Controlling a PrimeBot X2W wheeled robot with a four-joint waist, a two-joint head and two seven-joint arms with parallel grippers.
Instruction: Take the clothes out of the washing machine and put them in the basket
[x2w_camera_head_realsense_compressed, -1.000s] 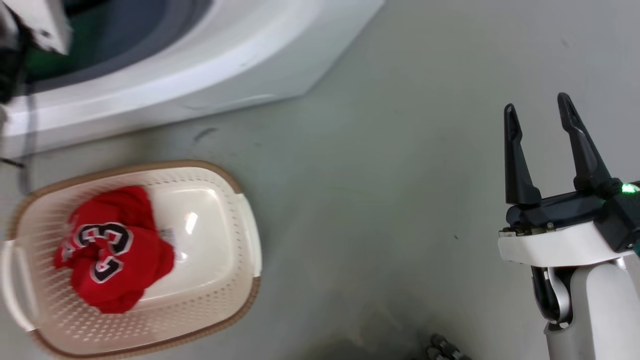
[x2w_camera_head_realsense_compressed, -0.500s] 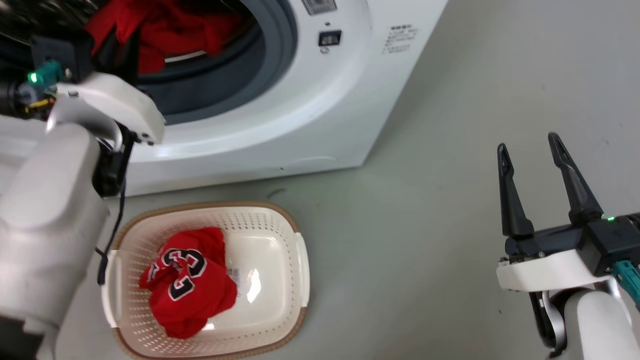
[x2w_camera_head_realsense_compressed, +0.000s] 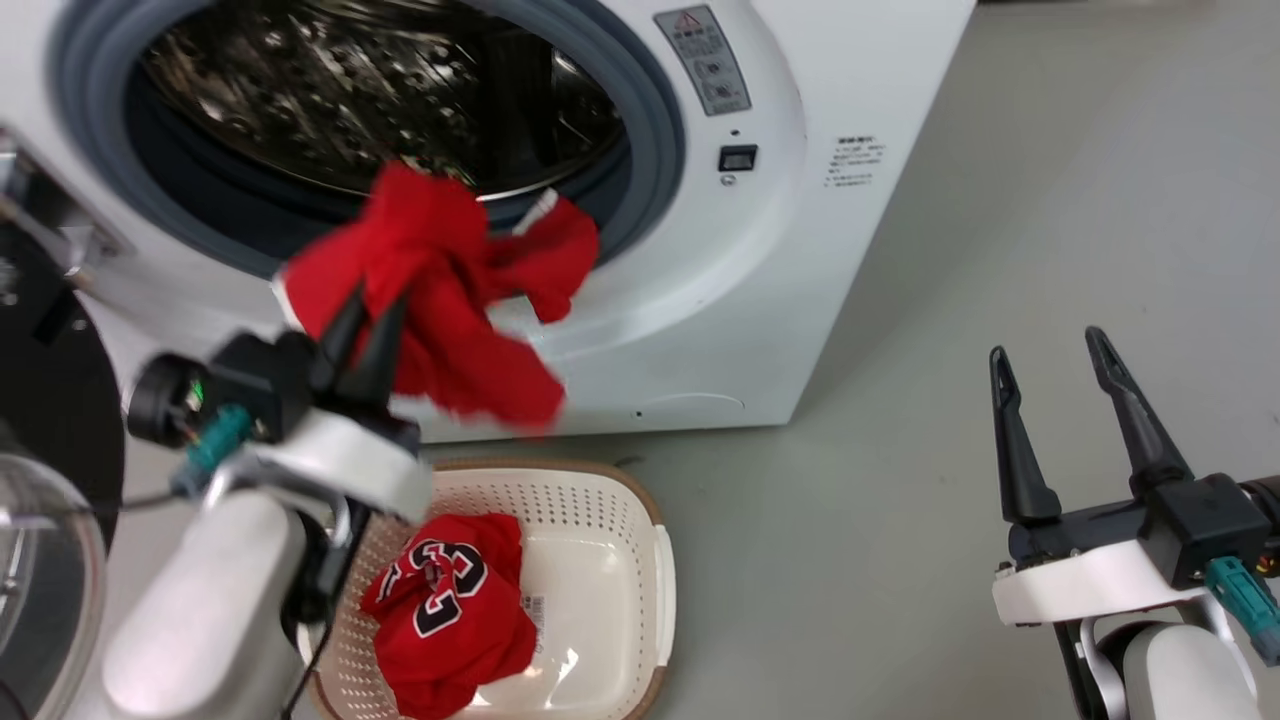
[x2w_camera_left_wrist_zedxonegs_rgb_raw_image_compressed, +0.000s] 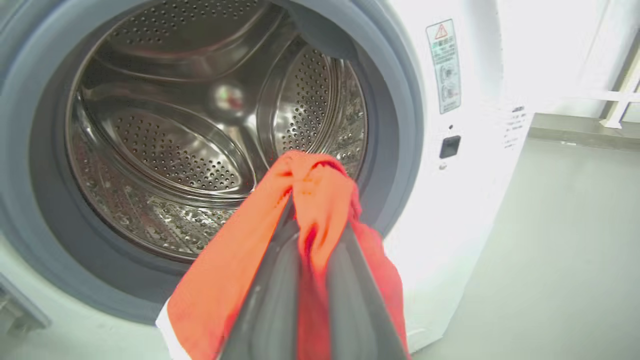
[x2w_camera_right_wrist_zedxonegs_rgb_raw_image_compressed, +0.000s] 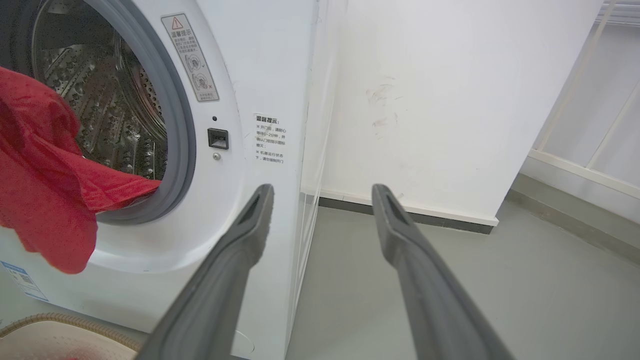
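My left gripper (x2w_camera_head_realsense_compressed: 372, 305) is shut on a plain red garment (x2w_camera_head_realsense_compressed: 450, 300), which hangs in front of the washing machine (x2w_camera_head_realsense_compressed: 760, 250) just outside its grey-rimmed porthole. In the left wrist view the same red garment (x2w_camera_left_wrist_zedxonegs_rgb_raw_image_compressed: 320, 200) is pinched between the fingers, with the steel drum (x2w_camera_left_wrist_zedxonegs_rgb_raw_image_compressed: 175, 140) behind it. The cream basket (x2w_camera_head_realsense_compressed: 600, 500) stands on the floor below, holding the red jersey (x2w_camera_head_realsense_compressed: 445, 610) with the number 23. My right gripper (x2w_camera_head_realsense_compressed: 1045, 345) is open over bare floor at the right; in the right wrist view the right gripper (x2w_camera_right_wrist_zedxonegs_rgb_raw_image_compressed: 322, 192) is open with nothing between its fingers.
The black-framed glass door (x2w_camera_head_realsense_compressed: 40, 500) stands swung open at the far left. Grey floor (x2w_camera_head_realsense_compressed: 900, 520) stretches to the right of the washer. A white wall (x2w_camera_right_wrist_zedxonegs_rgb_raw_image_compressed: 450, 100) with a dark skirting rises beside the machine.
The head camera has tilted up, showing more of the washer. My left gripper has drawn back out of the drum with the plain red garment, which now hangs outside the porthole above the basket.
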